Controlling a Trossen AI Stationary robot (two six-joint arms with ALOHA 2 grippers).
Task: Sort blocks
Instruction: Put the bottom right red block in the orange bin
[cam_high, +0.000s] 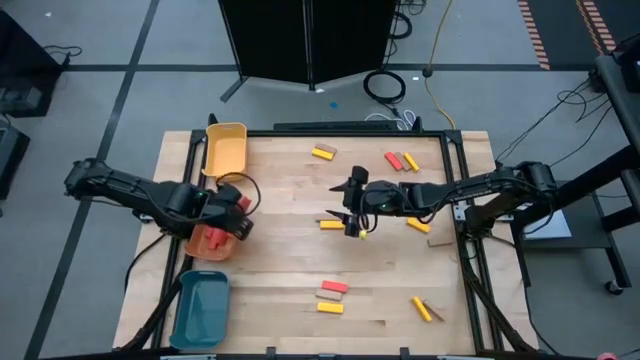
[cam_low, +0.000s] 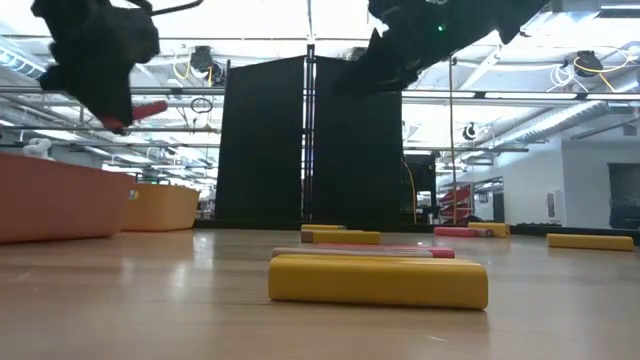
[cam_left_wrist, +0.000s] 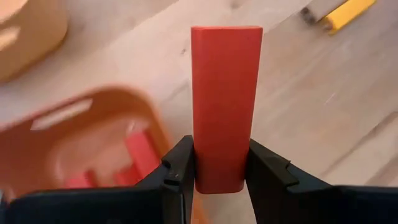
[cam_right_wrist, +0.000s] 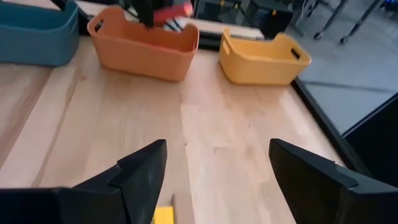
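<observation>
My left gripper (cam_high: 238, 206) hovers over the orange tray's (cam_high: 210, 240) right edge, shut on a red block (cam_left_wrist: 225, 93). More red blocks (cam_left_wrist: 140, 152) lie in that tray. My right gripper (cam_right_wrist: 217, 162) is open above the table's middle (cam_high: 352, 216), over a yellow block (cam_right_wrist: 163, 215). Other red, yellow and tan blocks lie flat on the table: a pair at the far side (cam_high: 402, 161), three side by side at the near side (cam_high: 332, 297), and others. My left gripper pinches the red block between its two fingers (cam_left_wrist: 180, 168) at the block's near end (cam_left_wrist: 219, 177). The block points ahead, in line with the fingers. It is lifted clear, roughly level (cam_low: 150, 108), above the orange tray.
A yellow tray (cam_high: 225, 148) stands at the table's far left corner and a teal tray (cam_high: 200, 308) at the near left. Loose blocks lie at the right (cam_high: 418, 225) and near right (cam_high: 424, 309). Bare wood lies between the trays and the middle.
</observation>
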